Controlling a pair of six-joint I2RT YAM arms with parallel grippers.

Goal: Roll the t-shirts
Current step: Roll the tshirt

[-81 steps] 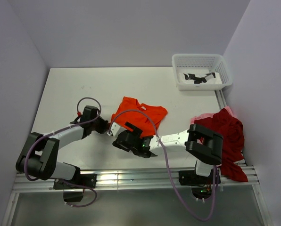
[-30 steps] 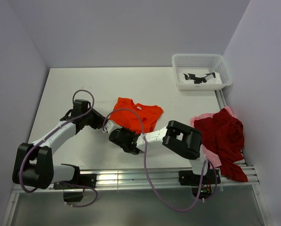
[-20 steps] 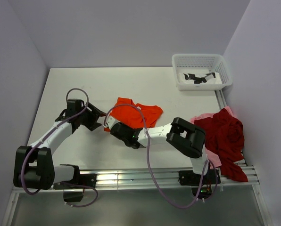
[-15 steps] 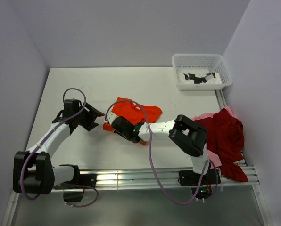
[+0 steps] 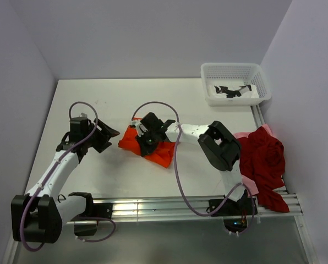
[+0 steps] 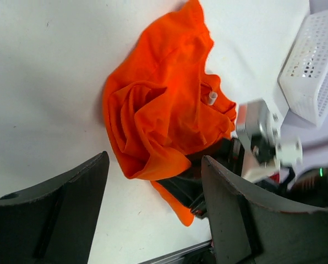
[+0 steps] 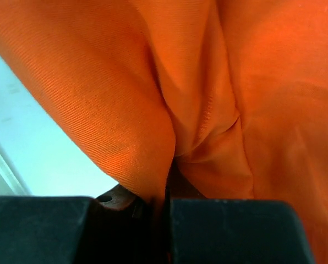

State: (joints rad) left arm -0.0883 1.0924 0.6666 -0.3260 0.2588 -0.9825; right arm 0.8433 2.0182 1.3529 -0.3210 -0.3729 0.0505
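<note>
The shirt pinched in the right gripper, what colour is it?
The shirt is plain bright orange; left wrist view shows it best.

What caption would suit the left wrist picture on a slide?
Open left gripper faces the crumpled bright orange cloth t-shirt pinched by the right gripper.

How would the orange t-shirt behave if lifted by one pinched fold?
Probably floppy: the orange t-shirt lies crumpled in soft folds, so it should drape and sag. Likely light, since the right tool grips it by one thin pinch. It will hardly roll or slide; the cloth bunches on the table.
</note>
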